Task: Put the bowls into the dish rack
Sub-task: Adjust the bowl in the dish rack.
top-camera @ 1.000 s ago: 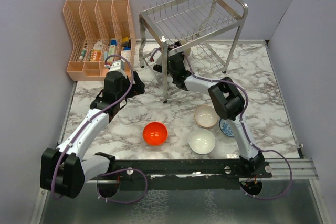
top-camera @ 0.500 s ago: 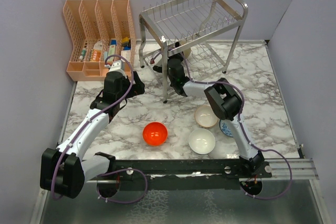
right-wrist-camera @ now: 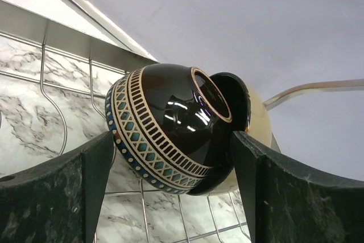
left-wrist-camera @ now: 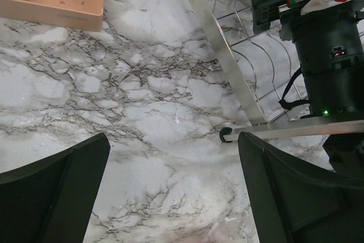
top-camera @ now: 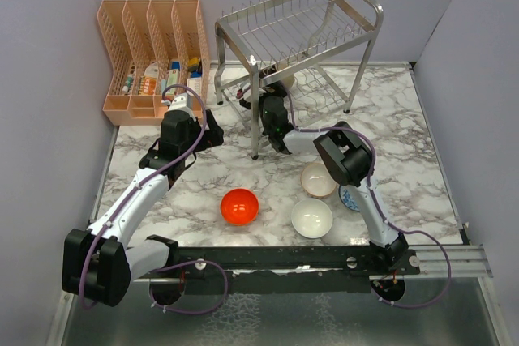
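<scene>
At 12 o'clock on the marble table, the dish rack. Under its top shelf, the right gripper, with fingers pressed on both sides of the dark brown bowl. Tipped on its side, just over the bottom wires. Off at 8 o'clock from the rack, the left gripper, with fingers wide apart and nothing between. Toward 7 o'clock on the table, the red bowl. Toward 5 o'clock, the white bowl, the beige-pink bowl just beside it, and the blue-patterned bowl, partly hidden by the right arm. At 10 o'clock, the peach organiser.
</scene>
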Controlling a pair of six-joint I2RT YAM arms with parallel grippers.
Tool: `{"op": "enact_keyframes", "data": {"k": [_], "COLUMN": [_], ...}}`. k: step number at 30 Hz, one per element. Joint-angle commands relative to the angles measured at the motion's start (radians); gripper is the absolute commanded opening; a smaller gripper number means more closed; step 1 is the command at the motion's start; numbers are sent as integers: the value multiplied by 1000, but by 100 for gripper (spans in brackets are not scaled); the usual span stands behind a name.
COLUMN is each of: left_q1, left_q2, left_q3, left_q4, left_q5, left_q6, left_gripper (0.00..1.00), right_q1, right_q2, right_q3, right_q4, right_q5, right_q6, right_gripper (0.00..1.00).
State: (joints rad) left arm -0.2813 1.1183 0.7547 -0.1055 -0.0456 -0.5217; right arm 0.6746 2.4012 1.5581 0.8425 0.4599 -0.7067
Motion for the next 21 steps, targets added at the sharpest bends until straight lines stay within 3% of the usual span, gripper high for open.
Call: {"op": "enact_keyframes", "data": {"k": [1,21], "left_q1": [2,3], "left_q2": [-22,-25], "left_q3": [-9,-13], "left_q4": [22,24], "left_q5": [3,7], "left_q6": [0,0], "left_gripper": [99,99], "right_q1": [-31,-46], "right_q2": [-33,4], "right_q3": [5,185], "right_q4": [44,-136], "right_q5": [79,208], "right_q6": [34,225], "right_gripper": [81,76]}}
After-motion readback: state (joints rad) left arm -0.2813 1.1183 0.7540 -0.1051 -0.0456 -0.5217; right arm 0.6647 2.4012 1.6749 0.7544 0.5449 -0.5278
